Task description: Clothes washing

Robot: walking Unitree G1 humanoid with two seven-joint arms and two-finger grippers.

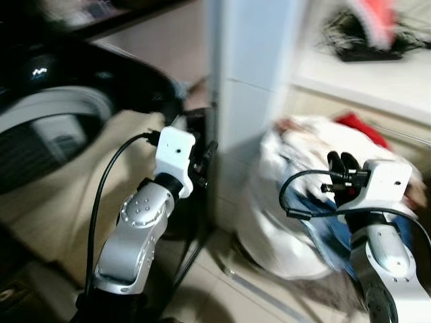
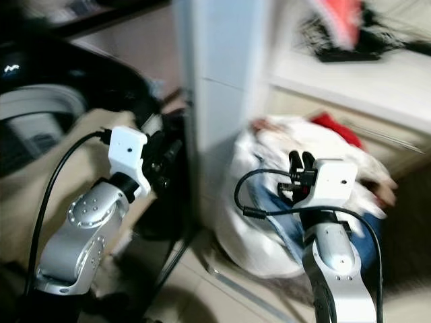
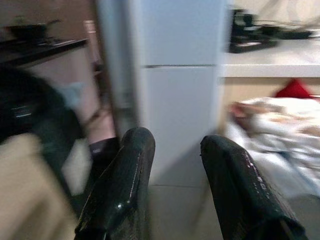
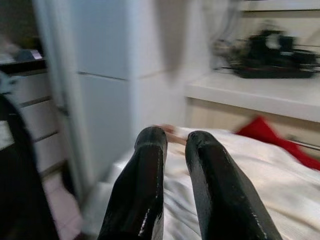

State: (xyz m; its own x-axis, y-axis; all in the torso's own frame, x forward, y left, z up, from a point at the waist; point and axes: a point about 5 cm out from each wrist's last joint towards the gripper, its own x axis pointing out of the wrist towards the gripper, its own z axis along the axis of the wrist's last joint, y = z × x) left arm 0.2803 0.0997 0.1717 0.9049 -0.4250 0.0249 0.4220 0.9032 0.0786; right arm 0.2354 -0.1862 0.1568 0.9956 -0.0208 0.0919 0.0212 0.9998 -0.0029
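The laundry pile (image 1: 316,202), a heap of white fabric with blue denim low at its near side and a red garment (image 1: 360,128) at its far edge, sat in a white bag on the floor (image 1: 236,299) to the right of a white pillar (image 1: 252,81). All views were blurred.

The right end effector (image 1: 342,161) was raised in front of the pile, its two black fingers (image 4: 142,190) nearly together with a narrow gap, nothing between them. No contact with the fabric could be confirmed.

The left end effector (image 1: 202,158) was held up just left of the pillar's near face, its fingers (image 3: 122,185) parted with a clear gap, holding nothing.

The washing machine (image 1: 60,128), dark-bodied with a round door (image 1: 50,138), stood at the far left, well apart from the pile, the pillar between them. Whether the door was shut could not be told.

A white shelf (image 1: 377,81) ran at the far right above the pile and carried a dark object (image 1: 370,44), too blurred to identify.
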